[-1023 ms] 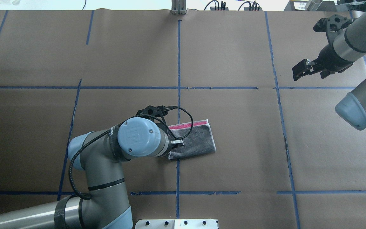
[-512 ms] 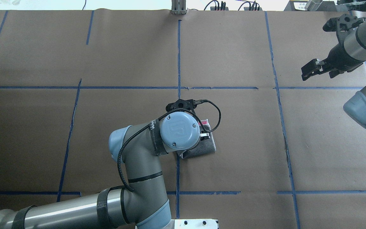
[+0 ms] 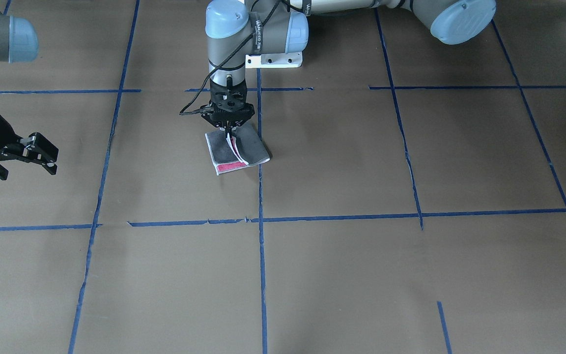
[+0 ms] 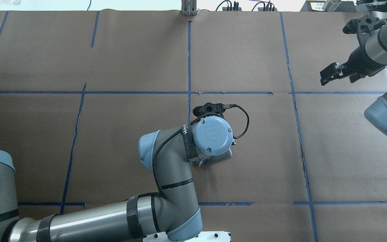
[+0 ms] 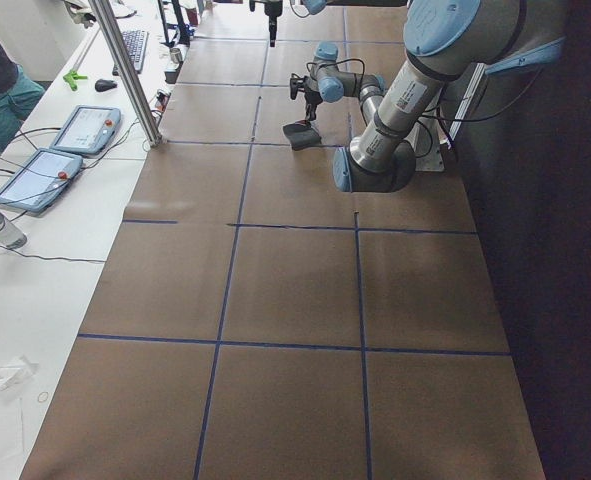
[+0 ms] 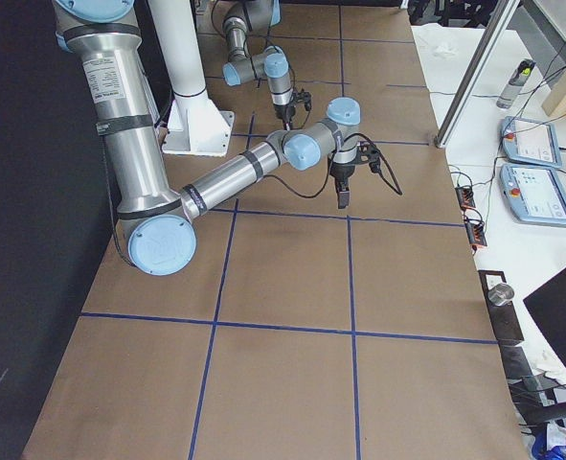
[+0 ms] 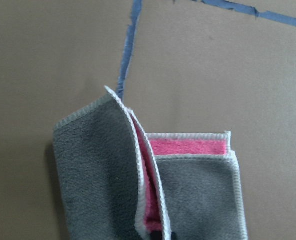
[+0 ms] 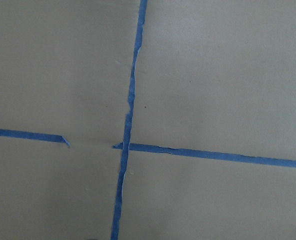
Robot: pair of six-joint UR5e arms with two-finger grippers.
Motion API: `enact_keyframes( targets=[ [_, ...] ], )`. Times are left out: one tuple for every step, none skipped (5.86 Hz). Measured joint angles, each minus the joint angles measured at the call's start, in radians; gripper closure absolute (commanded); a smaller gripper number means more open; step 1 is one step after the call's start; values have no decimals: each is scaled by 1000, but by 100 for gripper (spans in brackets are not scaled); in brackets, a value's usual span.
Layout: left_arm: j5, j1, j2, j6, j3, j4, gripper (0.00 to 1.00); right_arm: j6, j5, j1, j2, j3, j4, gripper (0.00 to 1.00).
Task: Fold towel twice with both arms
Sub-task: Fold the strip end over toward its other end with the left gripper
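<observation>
Towel (image 3: 252,147) folding is nearly over, I think. The left gripper (image 3: 228,135) pinches one end of the towel tight. Since a moment ago it has carried that end across, from the robot's left toward its right. The long grey strip now looks much shorter. The lifted end stands up over the rest, and a bit of pink shows. The end only needs to go down flat for the second fold.

The towel sits near the middle of the brown table (image 3: 361,270), on a blue tape line (image 3: 260,196). The right gripper (image 3: 49,158) hangs far off to the side, fingers apart, holding nothing. From above, the left arm's wrist hides most of the towel.
</observation>
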Motion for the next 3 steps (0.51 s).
enact_keyframes(
  targets=[
    [0, 1, -8, 11, 6, -1, 99, 0, -1, 2, 0, 0, -1, 0],
    [-1, 2, -17, 27, 9, -2, 98, 0, -1, 5, 0, -1, -1, 0],
    [-2, 2, -28, 48, 13, -3, 96, -1, 0, 6, 1, -1, -1, 0]
  ],
)
